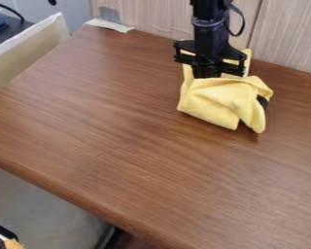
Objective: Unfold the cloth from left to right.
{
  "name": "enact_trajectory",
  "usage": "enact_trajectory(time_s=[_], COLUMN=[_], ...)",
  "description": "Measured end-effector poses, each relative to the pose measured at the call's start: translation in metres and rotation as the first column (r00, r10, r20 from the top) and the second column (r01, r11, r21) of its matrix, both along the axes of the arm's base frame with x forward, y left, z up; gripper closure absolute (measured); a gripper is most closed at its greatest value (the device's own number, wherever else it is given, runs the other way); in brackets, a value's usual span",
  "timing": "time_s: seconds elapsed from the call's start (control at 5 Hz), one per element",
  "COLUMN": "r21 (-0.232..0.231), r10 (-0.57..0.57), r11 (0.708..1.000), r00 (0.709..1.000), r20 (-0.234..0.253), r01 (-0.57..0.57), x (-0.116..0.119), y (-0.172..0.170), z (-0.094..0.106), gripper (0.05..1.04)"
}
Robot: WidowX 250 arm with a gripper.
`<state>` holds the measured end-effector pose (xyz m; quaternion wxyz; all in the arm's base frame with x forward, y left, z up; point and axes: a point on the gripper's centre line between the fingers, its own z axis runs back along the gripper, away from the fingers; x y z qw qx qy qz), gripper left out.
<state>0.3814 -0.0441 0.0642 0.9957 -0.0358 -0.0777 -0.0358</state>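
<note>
One bunched cloth lies on the table at the gripper.

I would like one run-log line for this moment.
claw: at far side of cloth | hold: cannot tell | cloth: folded, bunched, on table | unfolding: not done
</note>
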Motion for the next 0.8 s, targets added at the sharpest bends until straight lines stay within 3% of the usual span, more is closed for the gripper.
enact_trajectory(time_s=[0.6,0.8], r21=[0.019,0.001], r10=[0.214,0.222], r11=[0.977,0.975], r00=[0.977,0.975], r20=[-0.024,0.000], r01=[-0.214,-0.222], x=[-0.029,-0.030], y=[0.063,0.066], z=[0.004,0.012], gripper=[1.024,1.024])
